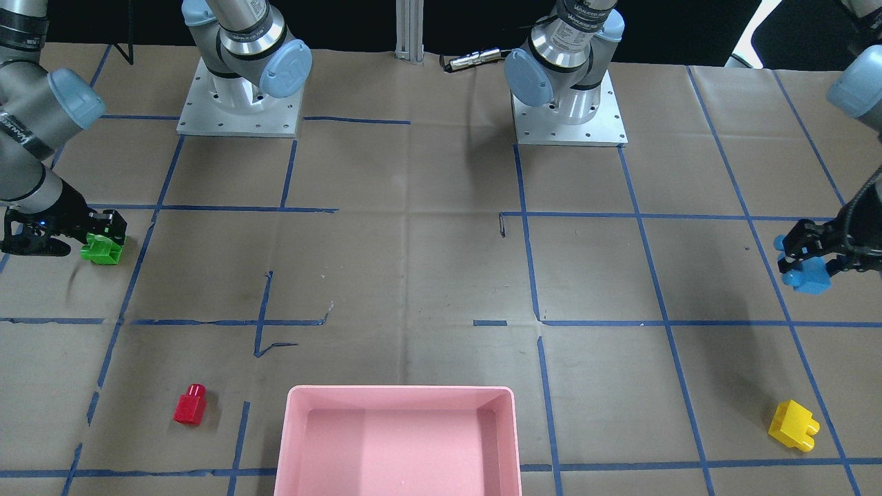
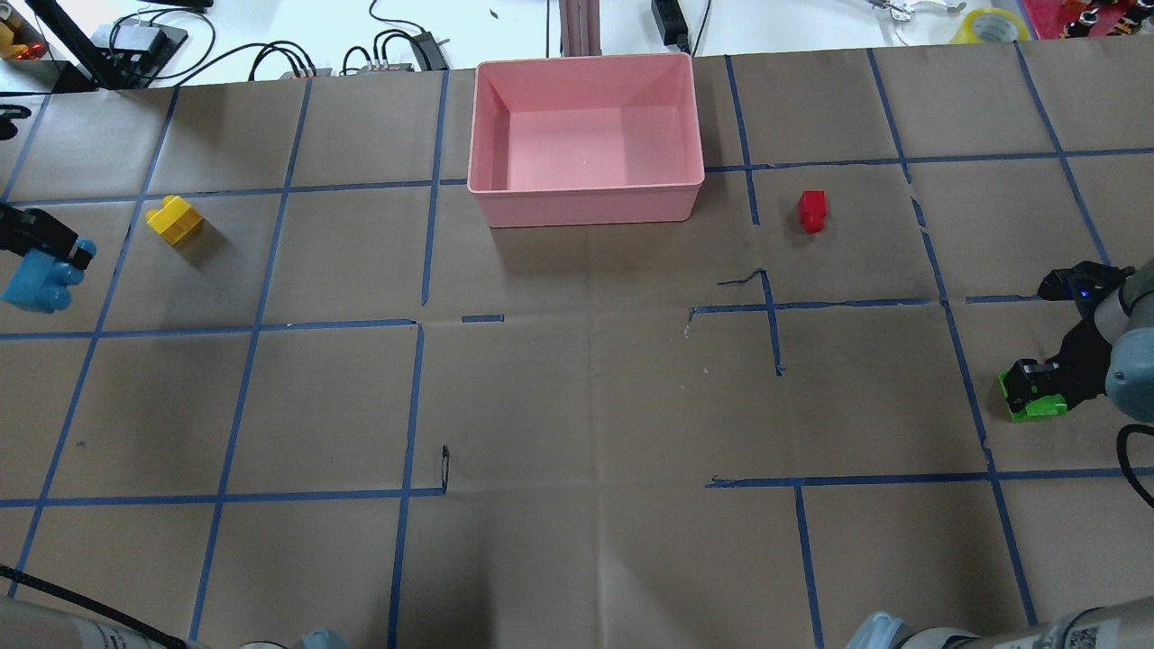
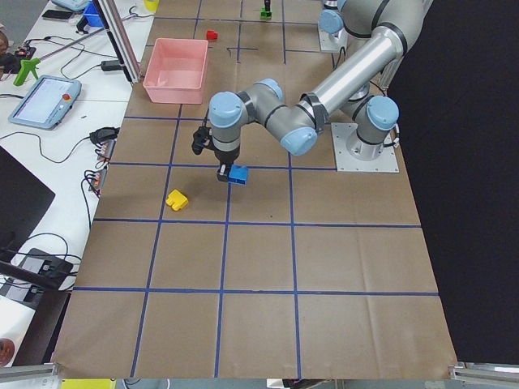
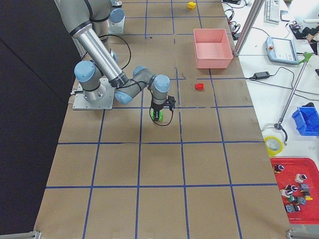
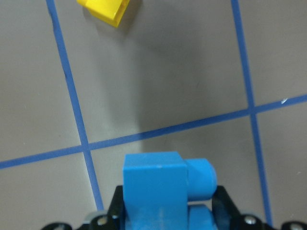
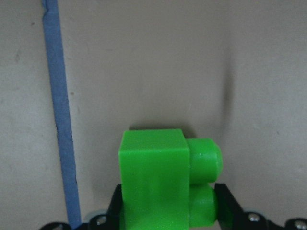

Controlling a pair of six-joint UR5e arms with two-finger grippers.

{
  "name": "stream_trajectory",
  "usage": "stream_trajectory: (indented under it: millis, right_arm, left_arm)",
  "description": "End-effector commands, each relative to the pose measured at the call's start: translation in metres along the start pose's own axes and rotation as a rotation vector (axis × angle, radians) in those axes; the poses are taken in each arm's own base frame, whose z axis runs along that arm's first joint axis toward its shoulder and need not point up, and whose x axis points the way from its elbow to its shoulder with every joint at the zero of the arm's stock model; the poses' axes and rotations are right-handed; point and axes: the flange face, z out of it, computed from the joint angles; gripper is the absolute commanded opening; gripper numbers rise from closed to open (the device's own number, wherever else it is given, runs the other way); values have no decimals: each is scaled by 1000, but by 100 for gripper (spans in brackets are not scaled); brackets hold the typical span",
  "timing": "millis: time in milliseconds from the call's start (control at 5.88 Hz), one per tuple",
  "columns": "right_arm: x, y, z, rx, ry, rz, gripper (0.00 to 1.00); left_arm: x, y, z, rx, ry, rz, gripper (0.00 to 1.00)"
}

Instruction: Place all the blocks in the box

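Note:
My left gripper (image 2: 43,261) is shut on the light blue block (image 2: 34,286) at the table's far left, and the left wrist view shows the block (image 5: 158,184) between the jaws, well above the paper. My right gripper (image 2: 1037,389) is shut on the green block (image 2: 1039,407) at the far right, low over the table, also seen in the right wrist view (image 6: 160,184). The yellow block (image 2: 175,219) lies just beyond the left gripper. The red block (image 2: 812,210) lies right of the pink box (image 2: 586,205), which is empty.
Brown paper with blue tape lines covers the table (image 2: 577,406). The two arm bases (image 1: 240,103) stand on the robot's side. Cables and equipment (image 2: 297,59) lie beyond the far edge behind the box.

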Motion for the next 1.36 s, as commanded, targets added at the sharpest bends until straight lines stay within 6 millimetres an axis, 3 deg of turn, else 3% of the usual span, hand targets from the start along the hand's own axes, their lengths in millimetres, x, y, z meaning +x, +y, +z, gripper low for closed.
stream_trajectory:
  millis: [0, 170, 340, 681, 851, 1021, 1191]
  right_arm:
    - [10, -4, -31, 27, 55, 7, 9]
    - [8, -1, -57, 7, 37, 4, 9]
    - [10, -4, -102, 34, 51, 12, 9]
    - [13, -13, -165, 51, 12, 16, 9]
    - [7, -27, -202, 94, -11, 28, 8]
    - [-14, -45, -227, 140, -8, 53, 8]
    - [-55, -72, -226, 138, -12, 39, 8]
  left_arm:
    - [68, -86, -19, 69, 40, -127, 22]
    - [121, -133, -28, 100, 37, -163, 22]
    - [181, -183, -32, 83, 59, -235, 22]
    - [287, -261, -18, 51, 90, -337, 21]
    - [340, -281, -2, 47, 106, -383, 21]
    - [400, -289, 25, 21, 112, -412, 21]
    - [451, -296, 64, 23, 109, -410, 21]
